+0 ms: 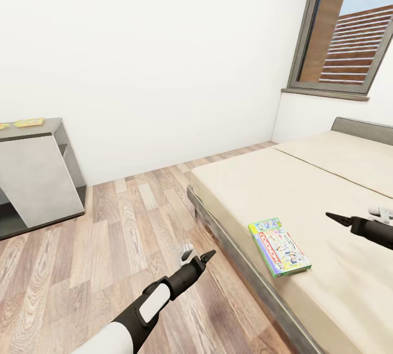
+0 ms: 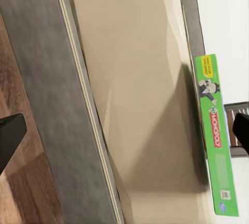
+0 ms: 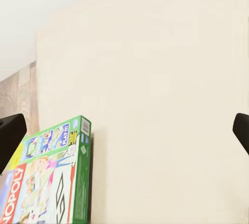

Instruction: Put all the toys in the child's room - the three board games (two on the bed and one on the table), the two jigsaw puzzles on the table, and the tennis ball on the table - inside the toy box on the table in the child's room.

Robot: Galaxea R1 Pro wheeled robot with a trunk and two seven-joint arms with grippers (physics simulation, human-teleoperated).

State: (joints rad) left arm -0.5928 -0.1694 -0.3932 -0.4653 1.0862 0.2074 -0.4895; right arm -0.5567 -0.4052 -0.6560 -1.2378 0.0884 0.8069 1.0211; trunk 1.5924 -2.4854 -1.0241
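The green-edged board game (image 1: 279, 246) lies flat on the beige mattress of the bed (image 1: 327, 190), near the edge that faces the floor. Nothing holds it yet, so the step in hand appears to be the approach for picking it up. The right gripper (image 1: 339, 219) hovers over the mattress just beside the box; in the right wrist view its fingers stand wide apart and empty. The left gripper (image 1: 206, 258) hangs over the wood floor (image 1: 109, 245) beside the dark bed frame, also spread and holding nothing. The next move probably calls for lowering one gripper to the box's edge and closing on it. Far off, a grey cabinet (image 1: 38, 173) carries small colourful flat things, too small to identify. Nothing blocks the box.
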